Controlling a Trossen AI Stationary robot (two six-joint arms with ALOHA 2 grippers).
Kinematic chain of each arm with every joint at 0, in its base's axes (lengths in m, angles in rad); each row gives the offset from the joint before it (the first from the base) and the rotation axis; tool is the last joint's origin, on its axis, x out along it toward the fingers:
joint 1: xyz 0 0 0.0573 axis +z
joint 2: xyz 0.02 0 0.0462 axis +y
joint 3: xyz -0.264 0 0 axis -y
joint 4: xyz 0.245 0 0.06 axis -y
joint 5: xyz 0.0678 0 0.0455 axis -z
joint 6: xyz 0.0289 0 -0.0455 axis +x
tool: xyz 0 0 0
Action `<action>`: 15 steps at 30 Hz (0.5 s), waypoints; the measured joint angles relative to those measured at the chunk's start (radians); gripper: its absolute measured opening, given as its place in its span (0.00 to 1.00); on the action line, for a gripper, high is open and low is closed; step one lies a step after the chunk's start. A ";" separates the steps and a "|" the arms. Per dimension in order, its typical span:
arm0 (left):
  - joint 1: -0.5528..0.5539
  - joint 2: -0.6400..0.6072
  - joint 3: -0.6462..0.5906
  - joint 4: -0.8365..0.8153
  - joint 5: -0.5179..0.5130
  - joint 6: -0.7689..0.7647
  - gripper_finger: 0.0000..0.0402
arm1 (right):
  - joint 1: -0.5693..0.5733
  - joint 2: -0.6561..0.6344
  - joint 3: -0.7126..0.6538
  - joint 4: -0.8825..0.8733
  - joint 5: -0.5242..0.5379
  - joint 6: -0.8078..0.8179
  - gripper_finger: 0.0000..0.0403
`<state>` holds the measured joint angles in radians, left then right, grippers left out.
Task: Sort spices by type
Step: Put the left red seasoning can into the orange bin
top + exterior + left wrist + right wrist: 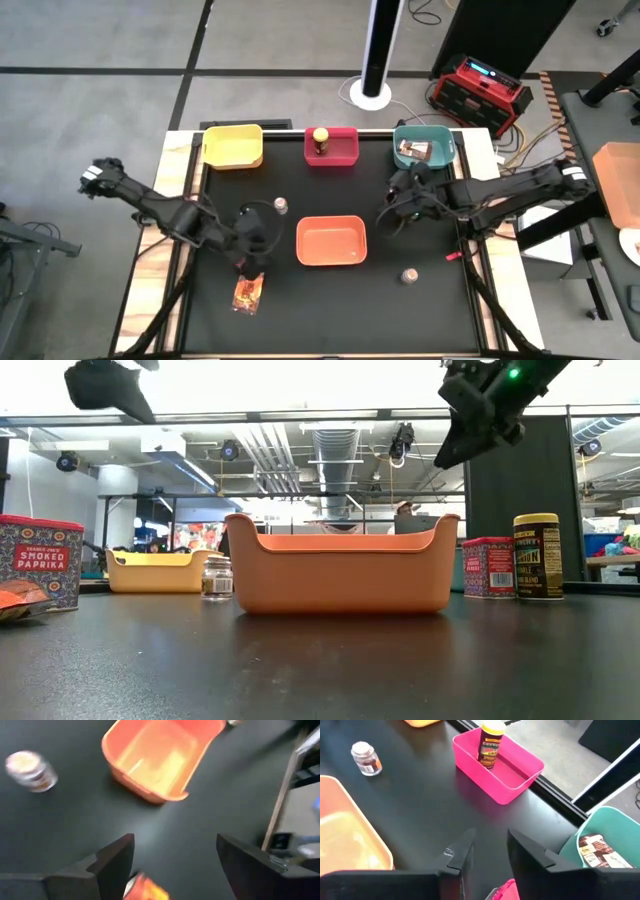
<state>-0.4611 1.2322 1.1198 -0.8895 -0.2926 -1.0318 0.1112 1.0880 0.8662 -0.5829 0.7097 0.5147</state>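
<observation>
My left gripper hangs open above the table, left of the orange tray. An orange-brown packet lies flat just below it, and a red paprika tub stands beside the packet. My right gripper hovers open by a narrow gap, right of the tray and high above a red tub and a yellow-lidded jar. Another jar stands in the red tray. A packet lies in the teal tray. Two shakers stand on the table.
A yellow tray sits at the far left of the tray row. The orange tray holds nothing and stands mid-table between the two arms. Bare black table lies along the near edge. A red box and cables lie on the floor beyond the table.
</observation>
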 joint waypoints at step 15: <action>-0.017 0.112 0.098 -0.396 0.183 -0.326 0.66 | 0.000 0.033 -0.001 0.042 0.000 -0.060 0.46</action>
<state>-0.4777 1.3439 1.2179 -1.2858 -0.1092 -1.3579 0.1112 1.1210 0.8654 -0.5407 0.7094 0.4543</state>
